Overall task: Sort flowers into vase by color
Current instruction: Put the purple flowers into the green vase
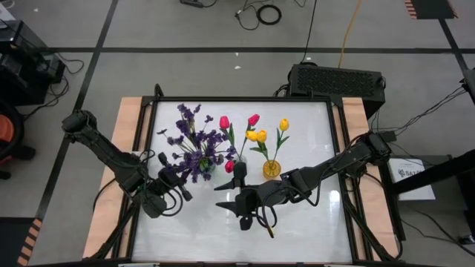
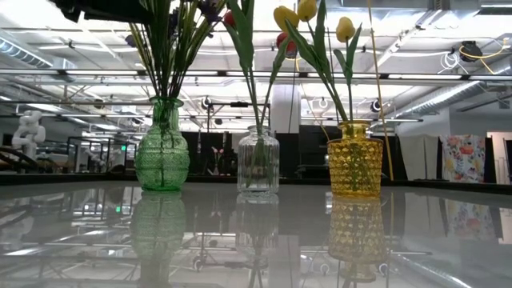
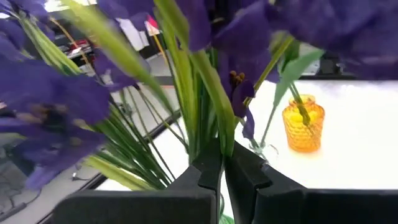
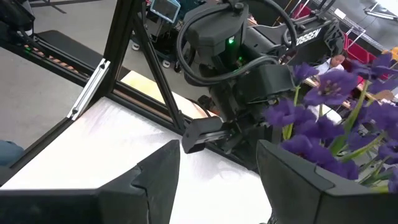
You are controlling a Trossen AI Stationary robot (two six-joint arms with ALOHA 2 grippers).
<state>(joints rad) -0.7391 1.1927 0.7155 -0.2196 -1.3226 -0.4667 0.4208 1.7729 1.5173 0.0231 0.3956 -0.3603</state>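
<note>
Found the purple sprigs [image 1: 194,144] bunched in the green vase [image 2: 162,152] at the left of the row, the pink-red tulips [image 1: 253,119] in the clear vase [image 2: 258,160] in the middle, and the yellow tulips [image 1: 283,124] in the yellow vase [image 2: 355,160] at the right, all three vases standing upright near the middle of the table [image 1: 297,230]. Judged the flowers light and top-heavy, each far taller than its vase, with thin springy stems and soft heads likely to crush or snag on neighbours. Judged the bare stem below the leaves the best place to pinch, never the bloom, and a straight upward lift safest to avoid tipping the glass. Saw the left gripper [image 3: 222,158] pressed in among the purple bunch, its fingers together on the green stalk of one purple sprig [image 3: 214,93]. Saw the right gripper [image 4: 217,152] just in front of the vases, fingers half open with nothing between them, facing the left arm across the purple blooms.
</note>
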